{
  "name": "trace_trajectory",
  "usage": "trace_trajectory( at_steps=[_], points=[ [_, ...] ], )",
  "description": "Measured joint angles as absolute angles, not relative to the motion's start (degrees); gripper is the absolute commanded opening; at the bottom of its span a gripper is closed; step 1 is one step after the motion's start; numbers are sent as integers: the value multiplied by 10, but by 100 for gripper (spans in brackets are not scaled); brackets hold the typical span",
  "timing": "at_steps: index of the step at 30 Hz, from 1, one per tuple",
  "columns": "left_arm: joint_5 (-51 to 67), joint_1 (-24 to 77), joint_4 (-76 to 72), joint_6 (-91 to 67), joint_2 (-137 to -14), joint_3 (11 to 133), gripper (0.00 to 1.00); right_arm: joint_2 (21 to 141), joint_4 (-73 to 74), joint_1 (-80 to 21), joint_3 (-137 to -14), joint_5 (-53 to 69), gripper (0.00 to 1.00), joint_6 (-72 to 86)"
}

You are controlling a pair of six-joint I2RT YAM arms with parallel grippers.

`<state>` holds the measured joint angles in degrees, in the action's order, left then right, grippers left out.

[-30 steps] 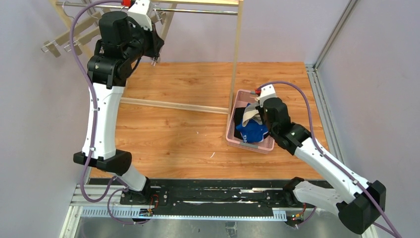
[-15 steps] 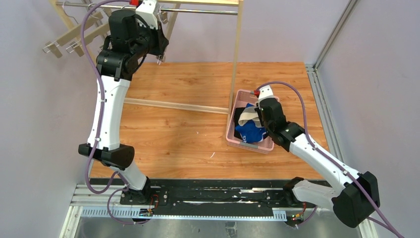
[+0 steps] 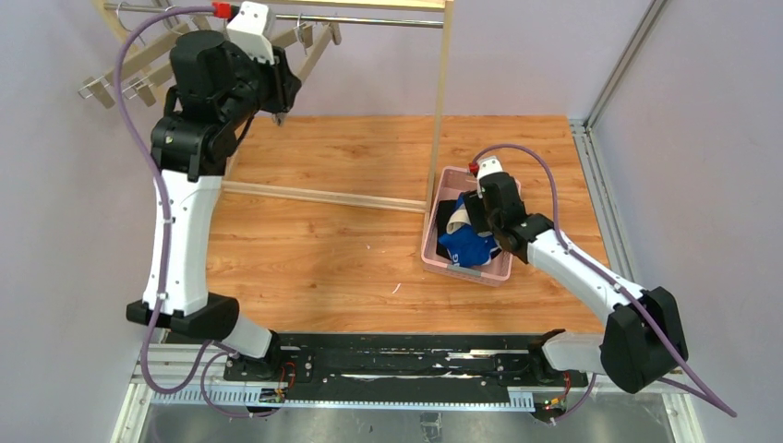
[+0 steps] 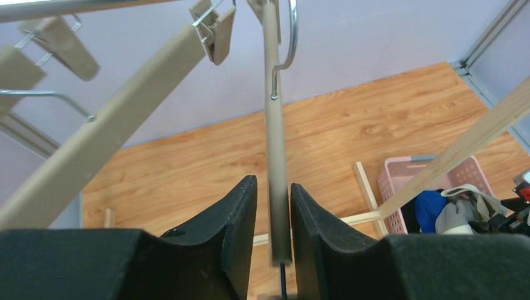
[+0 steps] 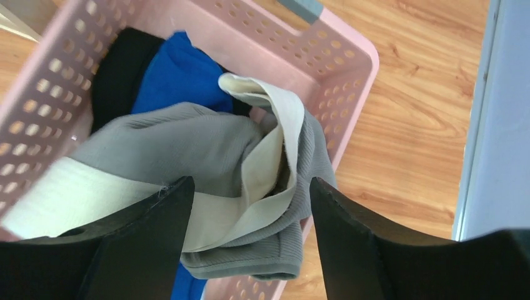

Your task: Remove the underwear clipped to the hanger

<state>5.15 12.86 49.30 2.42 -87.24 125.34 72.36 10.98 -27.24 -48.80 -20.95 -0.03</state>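
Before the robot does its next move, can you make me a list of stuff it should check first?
1. The right gripper is open above the pink basket: ok.
2. The grey briefs lie on the pile in the basket: ok.
3. The grey briefs are clear of the right fingers: cannot tell, the cloth reaches one finger's edge.
4. The blue briefs and black briefs are in the basket: ok.
5. The hanger clip is empty: ok.
6. The left gripper is free of the hanger bar: cannot tell, the bar sits between its fingers.
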Motion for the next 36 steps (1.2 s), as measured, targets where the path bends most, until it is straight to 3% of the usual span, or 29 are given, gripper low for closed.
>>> trace_trajectory(
  at_steps=[13, 18, 32, 36],
  points=[
    [-6, 129, 491, 48, -763, 1129, 35, 611, 105, -272, -556, -199, 71, -12],
    [-44, 129, 480, 42, -666, 988, 24, 582, 167, -272, -584, -246, 72, 10],
    [-144, 129, 434, -3, -339, 753, 34, 421, 283, -272, -581, -292, 74, 48],
    [-140, 129, 442, -17, -310, 692, 29, 361, 304, -272, -568, -292, 74, 55]
  ],
)
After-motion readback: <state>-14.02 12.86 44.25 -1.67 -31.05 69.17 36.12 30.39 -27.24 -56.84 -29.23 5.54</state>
